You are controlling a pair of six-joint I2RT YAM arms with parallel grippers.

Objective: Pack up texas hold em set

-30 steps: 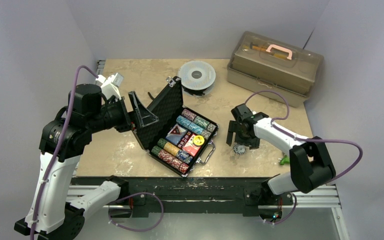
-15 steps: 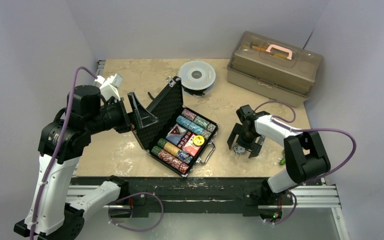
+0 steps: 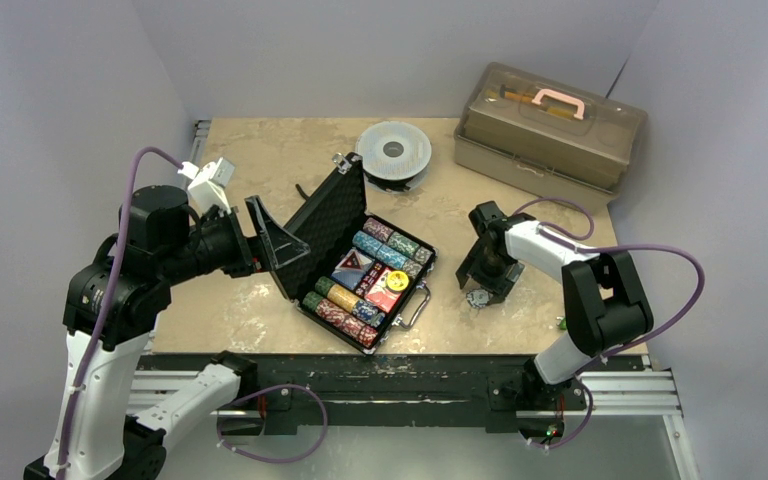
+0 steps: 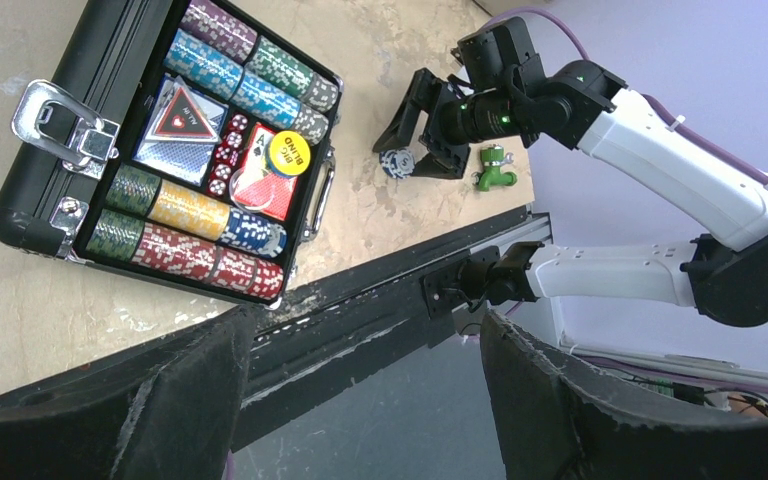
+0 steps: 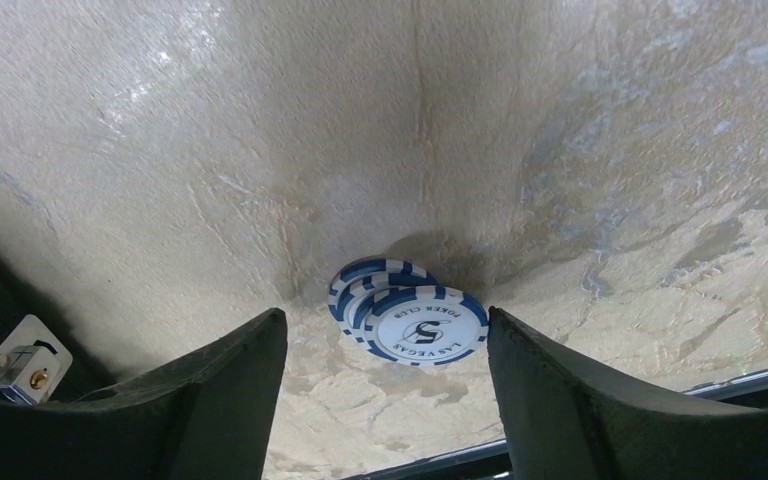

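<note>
While the right hand (image 3: 480, 288) hangs low over the bench (image 3: 260, 160), its fingers (image 5: 220, 400) stand apart, and a small stack of blue-and-white chips (image 5: 412, 320) sits right between them. There's a bit of bare bench on just one side of the stack, so the hand isn't gripping anything. The top chip reads "Las Vegas Poker Club". Just beside this hand, on the side away from the case, a small green tap (image 4: 495, 165) lies on the bench.

Off to this hand's other side is the briefcase (image 4: 10, 215), open, with its handle on the side nearest the hand. Inside it are rows of coloured chips (image 3: 385, 245), two card decks (image 4: 185, 125), red dice (image 4: 228, 155) and a yellow "Big Blind" disc (image 4: 286, 152).

The left hand (image 3: 282, 232) is spread wide with nothing between its fingers. It hangs high above the bench, clear of the raised lid (image 3: 325, 225).

Well beyond both hands, toward the far edge of the bench, are a round grey spool (image 3: 393, 152) and a brown toolbox (image 3: 550, 130) with a pink handle.
</note>
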